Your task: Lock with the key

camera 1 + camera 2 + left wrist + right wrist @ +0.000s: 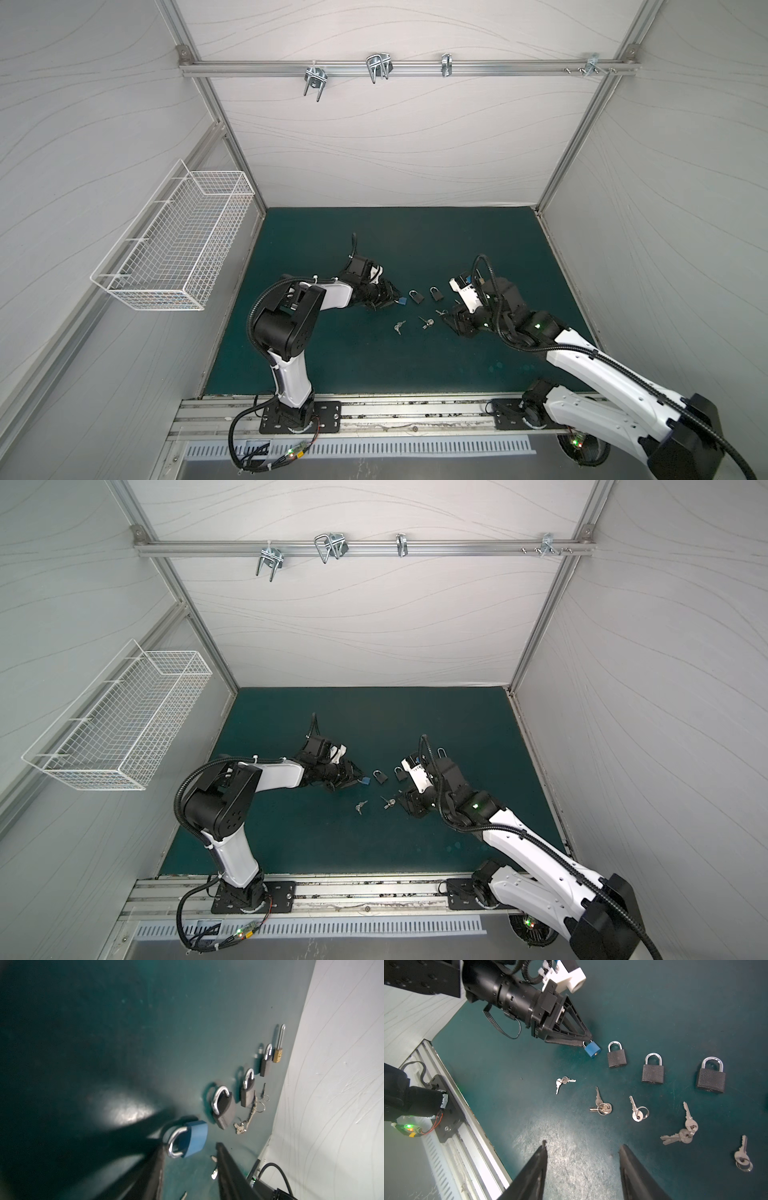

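Observation:
A small blue padlock (592, 1049) lies on the green mat (508, 1059), its shackle turned towards my left gripper (586, 1040). In the left wrist view that padlock (195, 1138) sits just past the fingertips, shackle against one finger (160, 1159). My left gripper (190, 1146) is open, with bare mat between the jaws. A small pair of keys (564, 1081) lies nearest it. My right gripper (583, 1144) hovers open over bare mat with nothing between its fingers. In both top views the blue padlock (401, 301) (365, 781) lies at the left gripper's tip.
Three black padlocks (616, 1057) (652, 1073) (711, 1079) lie in a row beside the blue one, with several loose keys and key bunches (601, 1105) (636, 1110) (683, 1132) below them. A brass long-shackle padlock (278, 1055) ends the row. A wire basket (178, 249) hangs on the left wall.

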Motion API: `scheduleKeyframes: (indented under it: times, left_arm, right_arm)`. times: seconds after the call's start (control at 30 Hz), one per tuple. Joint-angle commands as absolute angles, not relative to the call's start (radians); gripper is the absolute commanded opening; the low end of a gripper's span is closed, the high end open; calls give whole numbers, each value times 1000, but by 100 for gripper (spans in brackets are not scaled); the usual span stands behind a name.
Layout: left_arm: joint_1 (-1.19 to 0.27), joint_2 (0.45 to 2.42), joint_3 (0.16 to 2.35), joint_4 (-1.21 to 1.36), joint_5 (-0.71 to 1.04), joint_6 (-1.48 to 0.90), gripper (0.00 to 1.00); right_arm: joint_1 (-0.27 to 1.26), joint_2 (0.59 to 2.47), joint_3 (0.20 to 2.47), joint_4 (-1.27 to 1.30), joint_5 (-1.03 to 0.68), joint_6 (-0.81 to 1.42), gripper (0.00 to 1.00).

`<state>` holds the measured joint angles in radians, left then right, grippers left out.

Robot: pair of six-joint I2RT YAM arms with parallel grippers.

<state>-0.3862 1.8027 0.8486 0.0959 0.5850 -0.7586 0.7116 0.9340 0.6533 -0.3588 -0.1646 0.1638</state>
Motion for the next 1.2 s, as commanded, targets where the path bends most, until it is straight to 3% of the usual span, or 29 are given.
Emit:
scheduleKeyframes:
  times: [0.0, 0.47, 0.8, 1.17]
  left_arm:
    - [-387, 1763, 817, 36, 527, -733, 46]
    - [-473, 1747, 725, 113, 576, -729, 39]
    - [-506, 1642, 607, 112, 481, -822, 35]
    - [-605, 1689, 639, 229, 533, -887, 33]
  right_arm:
    - [710, 932, 673, -396, -156, 141, 57]
    - [709, 914, 665, -402, -151, 148, 57]
    - [710, 884, 656, -415, -142, 152, 57]
    - [710, 888, 655, -408, -156, 158, 57]
